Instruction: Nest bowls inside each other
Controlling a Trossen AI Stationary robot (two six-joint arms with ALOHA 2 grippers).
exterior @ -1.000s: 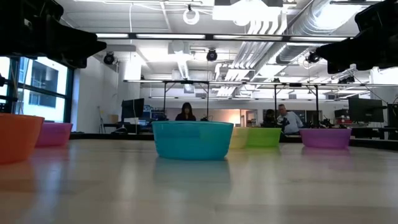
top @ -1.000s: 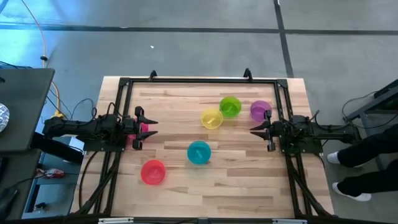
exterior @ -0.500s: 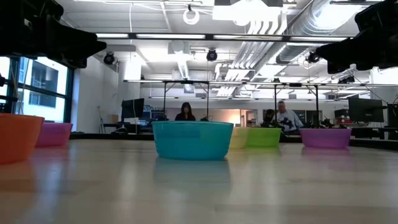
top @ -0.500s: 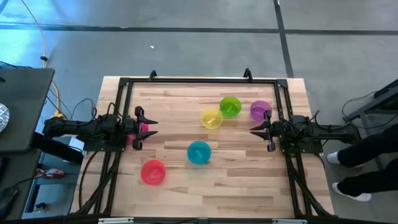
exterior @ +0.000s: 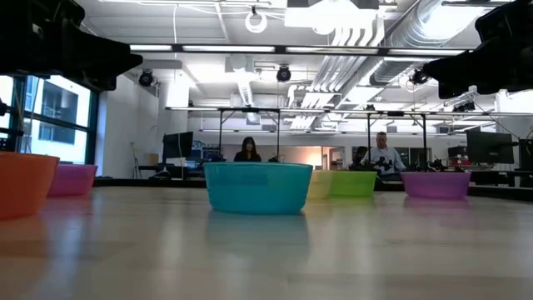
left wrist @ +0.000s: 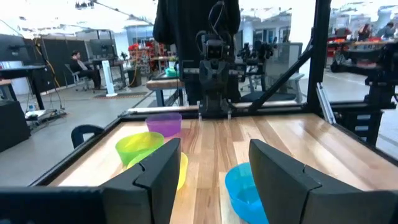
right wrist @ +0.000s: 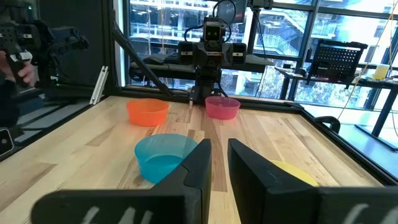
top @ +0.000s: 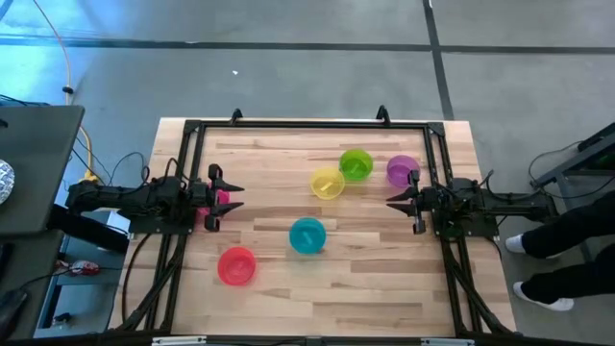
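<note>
Six small round bowls stand upright on their bases on the wooden table [top: 269, 288], none nested: red [top: 236, 266] at near left, teal [top: 307, 235] in the middle, yellow [top: 327, 184] close beside green [top: 356, 164], purple [top: 402, 171] at far right, and pink [top: 222, 200] at the left, partly under my left gripper. My left gripper [top: 235, 195] hovers at the left edge above the pink bowl, open and empty [left wrist: 214, 155]. My right gripper [top: 390, 202] hovers at the right edge, near the purple bowl, slightly open and empty [right wrist: 219, 146].
A black metal frame [top: 307, 124] runs round the table's edges, and both arms are mounted on it. Bare wood lies between the teal bowl and the near edge. People sit in the room beyond the table [exterior: 248, 150].
</note>
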